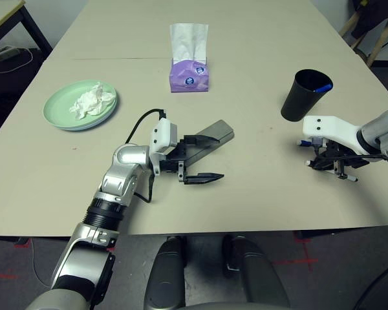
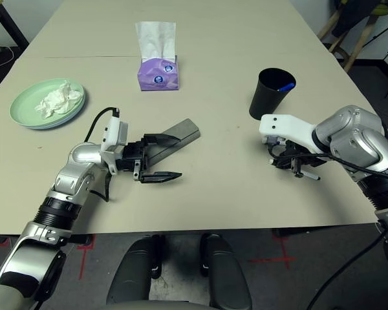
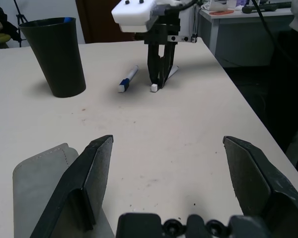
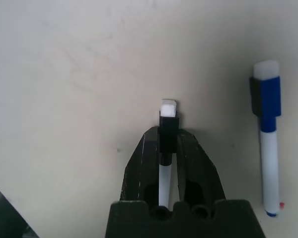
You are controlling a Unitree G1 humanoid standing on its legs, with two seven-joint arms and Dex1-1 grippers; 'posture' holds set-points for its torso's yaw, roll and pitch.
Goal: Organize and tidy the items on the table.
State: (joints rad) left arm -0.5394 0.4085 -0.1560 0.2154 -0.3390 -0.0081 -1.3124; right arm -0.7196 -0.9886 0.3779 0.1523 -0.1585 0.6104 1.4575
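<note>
1. The right gripper (image 4: 161,148) is pointing steeply down at the bench (image 1: 258,194), clenched on a thin white pen with a black cap (image 4: 168,124). The grip is sitting near the cap end, so the pen could pivot or slide out when lifted.
2. A second, blue-and-white pen (image 4: 268,148) is lying just beside it, untouched; a sideways sweep could knock it away.
3. The black cup (image 1: 306,95), already holding something blue, is standing near this gripper; a low carry could tip it.
4. The left gripper (image 1: 204,161) is hovering level with jaws spread wide, holding nothing, one finger just beside or against the grey glasses case (image 1: 213,134).
5. The crumpled tissue (image 1: 90,102) is resting on the stacked plates (image 1: 58,106).
</note>
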